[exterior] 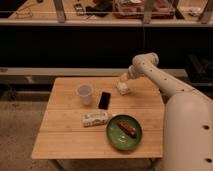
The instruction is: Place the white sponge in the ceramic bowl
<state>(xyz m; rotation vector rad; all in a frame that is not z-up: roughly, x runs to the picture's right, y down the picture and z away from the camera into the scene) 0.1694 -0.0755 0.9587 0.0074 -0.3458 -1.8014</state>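
The white sponge (121, 89), a small cream block, sits on the wooden table (65, 135) near its far edge, right of the middle. My gripper (123, 80) is directly over the sponge and well above its top. The ceramic bowl (116, 139), a dark-green shallow dish, stands near the table's front edge, well in front of the sponge. A reddish-brown oblong item (126, 127) lies inside it.
A translucent white cup (84, 93) stands left of the sponge, with a black phone (104, 100) between them. A white printed packet (95, 118) lies left of the bowl. My arm (165, 87) reaches in from the right. A dark counter runs behind the table.
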